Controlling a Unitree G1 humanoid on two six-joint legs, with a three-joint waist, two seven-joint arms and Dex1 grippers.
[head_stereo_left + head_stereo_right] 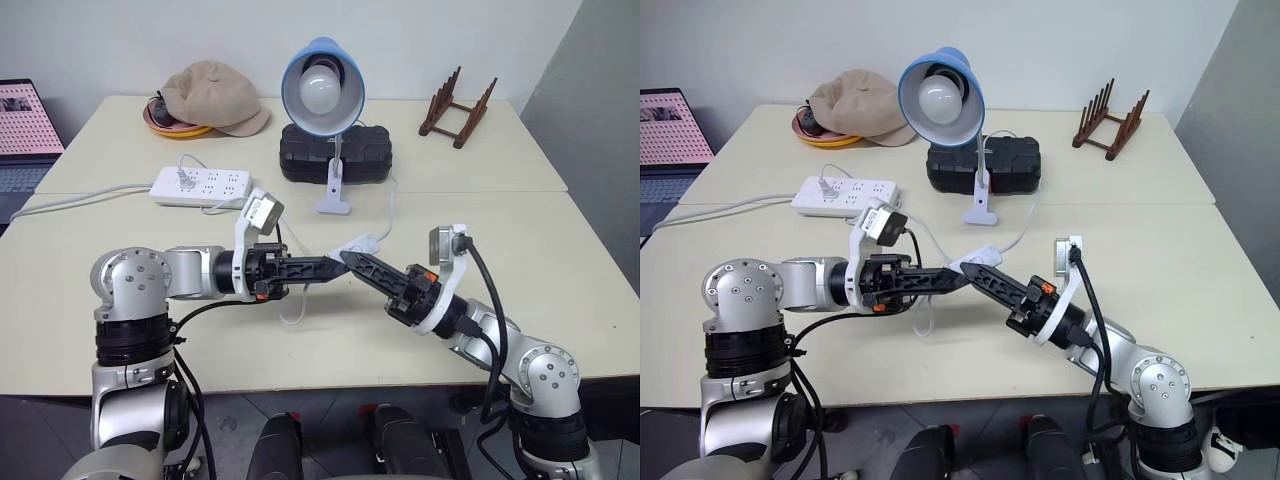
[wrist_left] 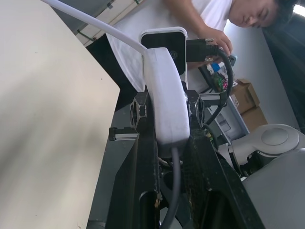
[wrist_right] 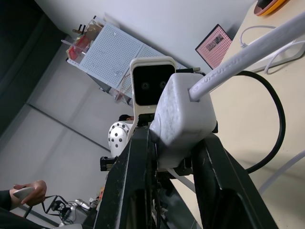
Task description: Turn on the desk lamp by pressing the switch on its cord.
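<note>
While lamp (image 1: 322,84) unlit | both grippers clamp switch (image 2: 164,95) | cap (image 1: 214,96) on bowl (image 1: 172,124)

The desk lamp (image 1: 322,90) stands toward the far middle of the counter (image 1: 560,250), its light-blue dome shade tilted toward the near side, showing a large white round bulb that looks unlit; a thin white stem drops to a small white base. The thin white cord (image 1: 390,205) curves from the base toward the near side. The switch (image 2: 164,95), a small white oblong, is lifted above the counter, clamped between the black fingers of both tools
</note>
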